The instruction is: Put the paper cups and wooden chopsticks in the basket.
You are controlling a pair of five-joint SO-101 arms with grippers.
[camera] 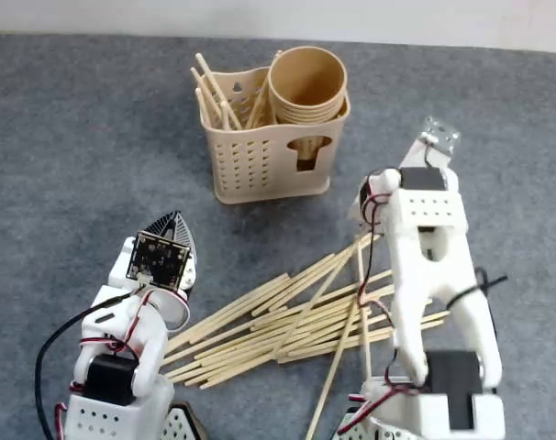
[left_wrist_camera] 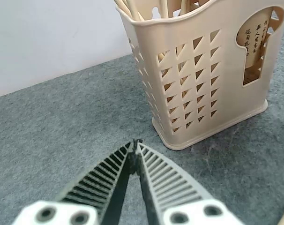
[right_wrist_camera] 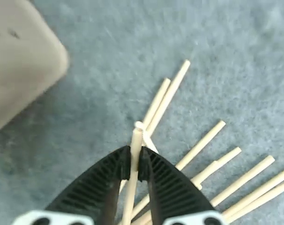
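A beige slotted basket (camera: 260, 170) stands on the grey carpet at the back, holding a stack of paper cups (camera: 307, 84) and several wooden chopsticks (camera: 218, 96). More chopsticks lie in a loose pile (camera: 278, 321) between the arms. My right gripper (right_wrist_camera: 135, 153) is shut on one chopstick (right_wrist_camera: 136, 136), just above the pile's far end (camera: 362, 229). My left gripper (left_wrist_camera: 136, 144) is shut with nothing in it. It sits low over the carpet in front of the basket (left_wrist_camera: 198, 93), left of the pile (camera: 172, 225).
Grey carpet (camera: 76, 137) covers the whole table, with open room to the left and right of the basket. A pale wall strip runs along the far edge. One chopstick (camera: 333, 385) lies apart, pointing toward the front edge.
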